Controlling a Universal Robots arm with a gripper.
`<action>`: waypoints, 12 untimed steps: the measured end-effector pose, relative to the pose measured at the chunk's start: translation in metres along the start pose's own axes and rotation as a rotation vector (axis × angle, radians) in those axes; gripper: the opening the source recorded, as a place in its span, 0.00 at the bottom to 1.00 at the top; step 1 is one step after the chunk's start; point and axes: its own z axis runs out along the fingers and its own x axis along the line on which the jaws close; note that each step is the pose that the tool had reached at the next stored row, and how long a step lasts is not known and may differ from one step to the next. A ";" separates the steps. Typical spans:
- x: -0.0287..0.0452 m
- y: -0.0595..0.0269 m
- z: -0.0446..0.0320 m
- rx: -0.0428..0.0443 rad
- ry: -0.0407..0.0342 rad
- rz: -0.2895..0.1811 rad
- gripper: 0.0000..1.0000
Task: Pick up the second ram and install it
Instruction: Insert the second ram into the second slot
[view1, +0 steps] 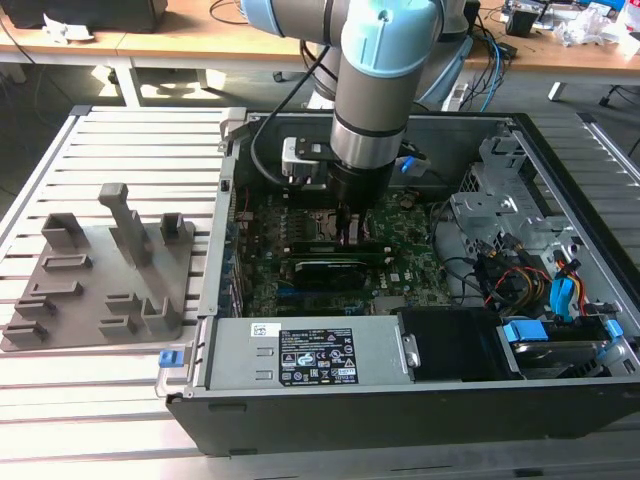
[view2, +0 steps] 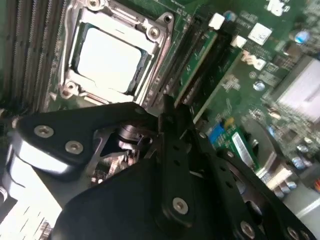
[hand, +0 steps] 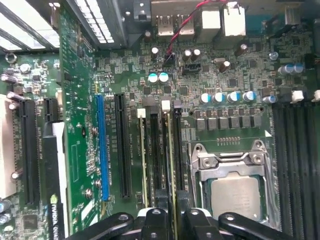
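My gripper (view1: 352, 228) reaches down into the open computer case, onto the memory slots beside the CPU socket (hand: 235, 192). In the first wrist view the second ram (hand: 171, 160), a thin green stick seen edge-on, stands in the second slot from the socket. It runs between my black fingertips, and the gripper (hand: 173, 214) is part open around its near end. In the second wrist view the same stick (view2: 199, 62) lies near the socket (view2: 107, 60), with the gripper (view2: 169, 107) at its end. Another stick (hand: 143, 160) stands upright two slots away.
The green motherboard (view1: 400, 265) carries a black expansion card (view1: 325, 270) near the front. A power supply (view1: 310, 355) and a bundle of cables (view1: 520, 280) fill the case's front and the exterior view's right. A grey holder block (view1: 100, 270) stands on the slatted table at that view's left.
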 end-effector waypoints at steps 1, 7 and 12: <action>-0.0009 0.0006 -0.0109 0.0005 0.0000 0.000 0.22; -0.0167 0.0023 -0.0275 0.0015 0.0147 0.000 0.11; -0.0169 0.0023 -0.0275 0.0014 0.0148 0.000 0.11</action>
